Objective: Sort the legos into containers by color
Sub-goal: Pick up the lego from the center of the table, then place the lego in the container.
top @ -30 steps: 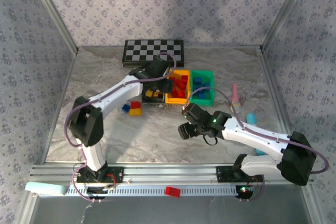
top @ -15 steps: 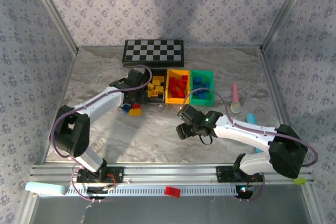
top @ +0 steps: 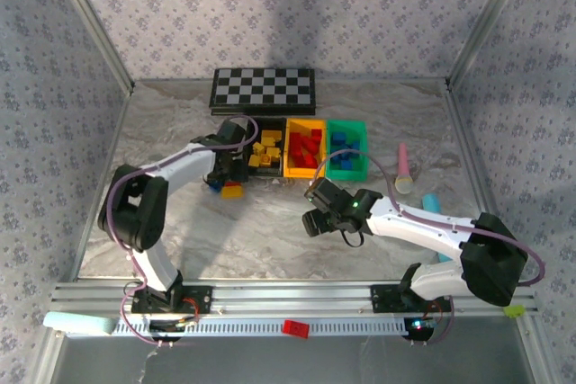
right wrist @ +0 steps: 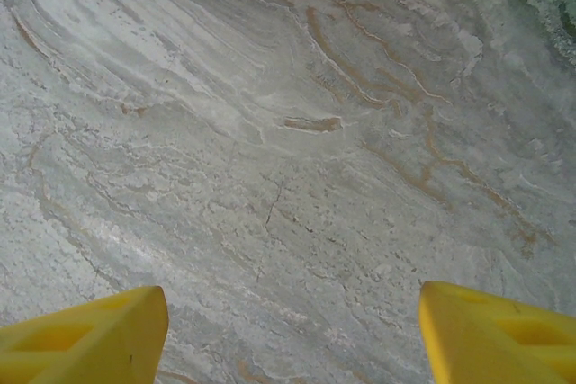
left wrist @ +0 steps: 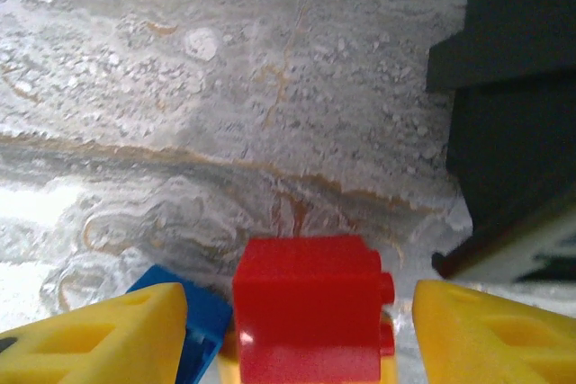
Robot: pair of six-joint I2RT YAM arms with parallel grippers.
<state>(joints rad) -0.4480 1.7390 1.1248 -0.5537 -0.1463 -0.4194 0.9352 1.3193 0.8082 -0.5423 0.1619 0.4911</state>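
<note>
Your left arm [top: 175, 166] reaches forward from its base with the elbow folded at the left side. The wrist bends so that the left gripper [top: 222, 177] points downward, and its two yellow fingers [left wrist: 99, 334] stand wide apart. Your right arm [top: 423, 227] lies low and stretches toward the left across the front, and the right gripper [top: 315, 222] also has its yellow fingers [right wrist: 81, 339] spread wide.

No legible text, label, brand, number or sign can be read on anything here.
</note>
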